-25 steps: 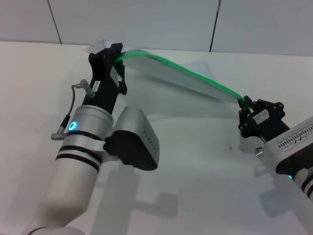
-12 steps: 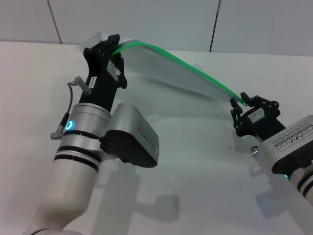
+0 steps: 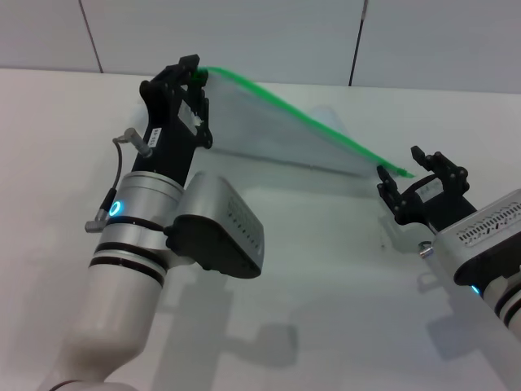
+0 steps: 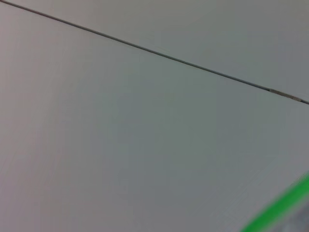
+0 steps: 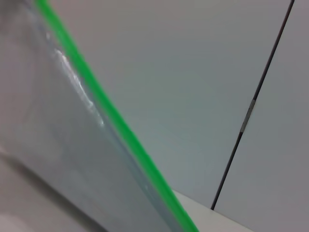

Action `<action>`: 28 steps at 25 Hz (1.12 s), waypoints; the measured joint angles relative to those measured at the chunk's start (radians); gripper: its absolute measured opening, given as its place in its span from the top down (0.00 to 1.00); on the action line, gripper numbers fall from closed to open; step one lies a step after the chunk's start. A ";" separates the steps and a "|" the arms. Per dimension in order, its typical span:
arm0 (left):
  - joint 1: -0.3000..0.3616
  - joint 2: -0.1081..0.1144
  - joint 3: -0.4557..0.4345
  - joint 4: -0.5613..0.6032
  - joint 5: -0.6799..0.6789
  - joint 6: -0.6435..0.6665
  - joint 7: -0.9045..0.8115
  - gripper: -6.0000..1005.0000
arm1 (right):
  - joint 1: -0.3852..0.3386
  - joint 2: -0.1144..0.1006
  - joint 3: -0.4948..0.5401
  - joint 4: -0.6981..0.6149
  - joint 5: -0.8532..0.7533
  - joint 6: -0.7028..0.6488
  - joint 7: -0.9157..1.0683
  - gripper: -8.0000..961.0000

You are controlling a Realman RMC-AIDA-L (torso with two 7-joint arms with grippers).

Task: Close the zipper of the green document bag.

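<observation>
The white table (image 3: 309,309) lies under the green document bag (image 3: 269,130), which hangs above it with its long axis running from the far left down to the near right, green edge uppermost. The zipper (image 3: 301,110) is now drawn nearly straight, where half a second ago it bowed upward. The left gripper (image 3: 191,77) is starting to open at the bag's far-left corner. The right gripper (image 3: 411,181) has spread its fingers and let go of the zipper's near end, which pokes out just beside it.
</observation>
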 joint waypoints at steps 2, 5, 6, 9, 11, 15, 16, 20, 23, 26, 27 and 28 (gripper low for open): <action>0.000 0.001 0.000 0.000 0.000 -0.004 -0.007 0.85 | 0.000 0.000 0.000 0.000 0.001 0.000 0.000 0.44; 0.000 0.001 -0.001 0.000 0.000 -0.006 -0.008 0.82 | 0.000 0.000 0.000 -0.001 0.004 -0.001 0.000 0.42; 0.000 0.001 -0.001 0.000 0.000 -0.006 -0.008 0.81 | 0.000 0.000 0.000 -0.001 0.004 -0.001 0.000 0.41; 0.000 0.002 -0.003 0.000 0.000 -0.006 -0.009 0.77 | -0.001 0.000 0.000 -0.002 0.010 -0.001 0.000 0.39; 0.000 0.003 -0.003 0.000 0.000 -0.006 -0.012 0.71 | -0.001 0.000 0.000 -0.006 0.028 0.001 -0.001 0.38; 0.000 0.003 -0.002 0.000 0.000 -0.005 -0.010 0.55 | -0.001 0.002 0.000 -0.012 0.042 0.005 -0.005 0.28; -0.001 0.003 -0.002 0.000 0.000 -0.005 -0.009 0.53 | -0.001 0.002 0.000 -0.013 0.042 0.006 -0.005 0.26; 0.000 0.002 -0.004 -0.002 -0.001 -0.008 -0.019 0.46 | -0.009 0.002 0.000 -0.022 0.042 0.040 -0.005 0.21; 0.006 0.003 -0.008 -0.002 0.000 -0.025 -0.072 0.46 | -0.021 0.001 0.000 -0.034 0.048 0.088 -0.006 0.21; 0.008 0.004 -0.010 -0.001 -0.001 -0.085 -0.188 0.46 | -0.029 -0.002 0.000 -0.049 0.078 0.117 -0.004 0.21; 0.008 0.005 -0.011 0.000 -0.003 -0.101 -0.220 0.46 | -0.030 -0.003 0.000 -0.054 0.094 0.123 0.000 0.21; 0.009 0.005 -0.012 0.000 -0.005 -0.110 -0.244 0.46 | -0.031 -0.004 0.000 -0.060 0.108 0.127 0.004 0.21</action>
